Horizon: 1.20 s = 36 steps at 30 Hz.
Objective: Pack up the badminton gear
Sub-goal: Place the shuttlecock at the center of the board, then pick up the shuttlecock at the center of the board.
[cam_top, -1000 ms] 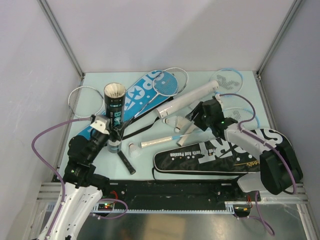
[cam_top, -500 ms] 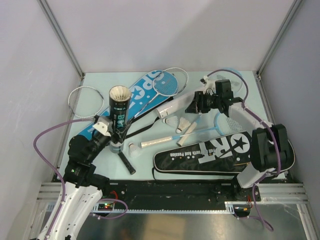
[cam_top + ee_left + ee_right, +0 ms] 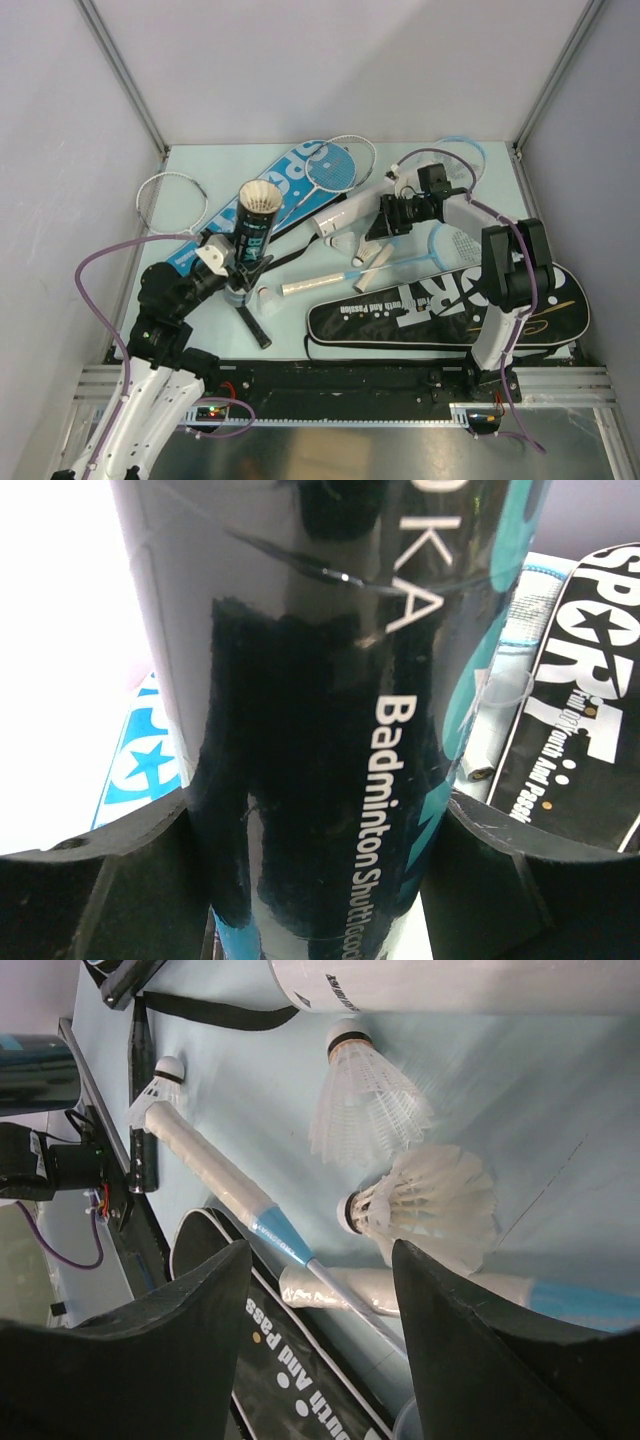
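My left gripper is shut on the black shuttlecock tube and holds it tilted to the right, its open end with white feathers up. In the left wrist view the tube fills the space between the fingers. My right gripper is open just above two white shuttlecocks. In the right wrist view the gripper is empty, with one shuttlecock ahead and another by the right finger. The white tube lies behind them.
The black SPORT cover lies along the front, and the blue cover at the back left under a racket head. A white racket is at the left and light-blue rackets at the right. A third shuttlecock lies by a handle.
My right gripper turned while staying over the two shuttlecocks. My left gripper tilted the black tube further to the right.
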{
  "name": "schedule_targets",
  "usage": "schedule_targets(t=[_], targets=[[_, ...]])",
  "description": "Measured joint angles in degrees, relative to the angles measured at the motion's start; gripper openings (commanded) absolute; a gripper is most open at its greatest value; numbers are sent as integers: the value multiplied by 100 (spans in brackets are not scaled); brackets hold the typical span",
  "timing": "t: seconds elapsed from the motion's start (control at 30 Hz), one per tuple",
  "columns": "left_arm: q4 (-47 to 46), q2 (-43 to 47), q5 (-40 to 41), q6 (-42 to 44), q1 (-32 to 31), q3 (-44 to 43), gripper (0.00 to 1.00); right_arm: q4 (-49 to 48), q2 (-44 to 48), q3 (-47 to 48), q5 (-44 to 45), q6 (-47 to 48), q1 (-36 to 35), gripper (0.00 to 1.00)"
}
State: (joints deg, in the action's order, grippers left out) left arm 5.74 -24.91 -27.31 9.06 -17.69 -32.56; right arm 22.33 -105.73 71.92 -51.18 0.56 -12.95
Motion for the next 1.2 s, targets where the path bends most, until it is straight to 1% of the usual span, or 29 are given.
schedule_targets(t=[0.13,0.27,0.3,0.37,0.43,0.53,0.57,0.6,0.7,0.77,0.83,0.97,1.07,1.2], targets=[[107,-24,-164,2,-17,-83,56,-2,-275,96,-87,116,-28,64],[138,-55,-367,0,-22,-251,56,11,-439,109,-101,208,-94,58],[136,-63,-404,0,-22,-295,56,13,-452,109,-101,221,-114,54],[125,-87,-470,0,-26,-396,56,13,-474,118,-118,256,-160,45],[116,-105,-498,2,-31,-442,56,13,-490,144,-144,295,-181,33],[125,-149,-535,0,-31,-444,55,31,-507,168,-177,339,-208,8],[127,-175,-551,2,-31,-444,55,55,-507,173,-170,334,-203,4],[127,-197,-564,7,-31,-444,55,61,-505,173,-155,328,-195,2],[129,-238,-621,116,-33,-439,55,166,-435,173,-20,240,-153,0],[131,-269,-632,234,-42,-439,55,271,-223,173,122,166,-116,0],[168,-352,-619,365,-57,-442,55,350,192,173,313,94,-114,0],[540,-638,-535,560,-76,-568,55,555,1436,317,756,63,-225,0],[861,-883,-407,680,-105,-866,55,758,2310,855,1143,162,-595,0],[1220,-1071,-24,962,-269,-1165,55,1049,3034,1637,1698,420,-1307,0]])
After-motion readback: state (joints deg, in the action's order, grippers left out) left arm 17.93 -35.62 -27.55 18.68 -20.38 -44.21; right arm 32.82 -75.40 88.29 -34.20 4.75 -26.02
